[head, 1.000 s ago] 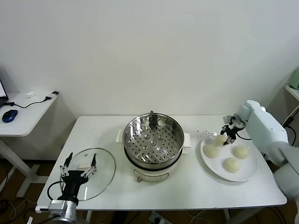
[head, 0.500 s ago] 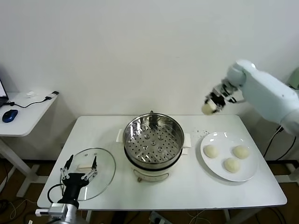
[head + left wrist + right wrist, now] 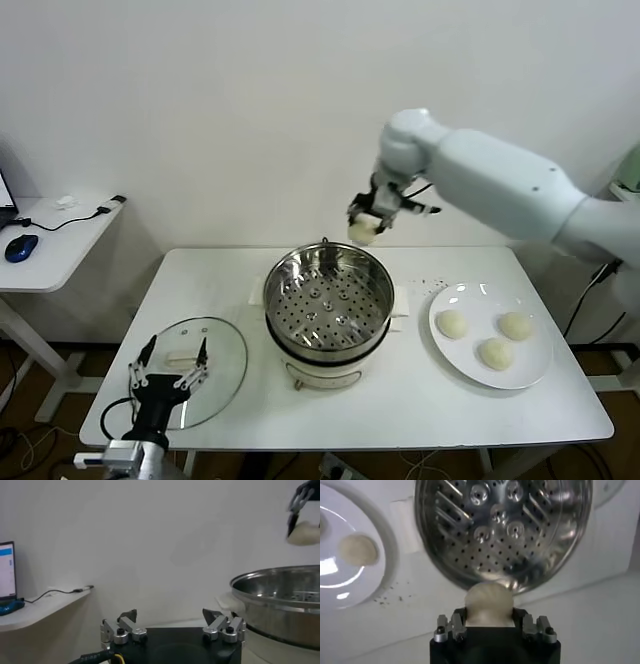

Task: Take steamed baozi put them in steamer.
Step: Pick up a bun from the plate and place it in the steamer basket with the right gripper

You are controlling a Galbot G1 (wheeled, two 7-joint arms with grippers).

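Observation:
My right gripper [image 3: 366, 222] hangs in the air just above the far right rim of the steamer [image 3: 328, 300], shut on one cream-white baozi [image 3: 362, 230]. In the right wrist view that baozi [image 3: 488, 601] fills the jaws, with the steamer's perforated tray [image 3: 503, 527] below it. Three more baozi [image 3: 452, 324] [image 3: 516, 325] [image 3: 496, 353] lie on the white plate [image 3: 535, 378] at the right. The steamer's tray holds nothing. My left gripper [image 3: 167, 358] rests open at the front left, over the glass lid [image 3: 218, 362].
The glass lid lies flat on the white table [image 3: 400, 405], left of the steamer. A side desk [image 3: 50, 250] with a blue mouse [image 3: 20, 247] stands off to the left. The wall runs close behind the table.
My right gripper lifted one baozi off the plate and carried it up and leftward, to above the steamer's far rim. The left arm stayed put.

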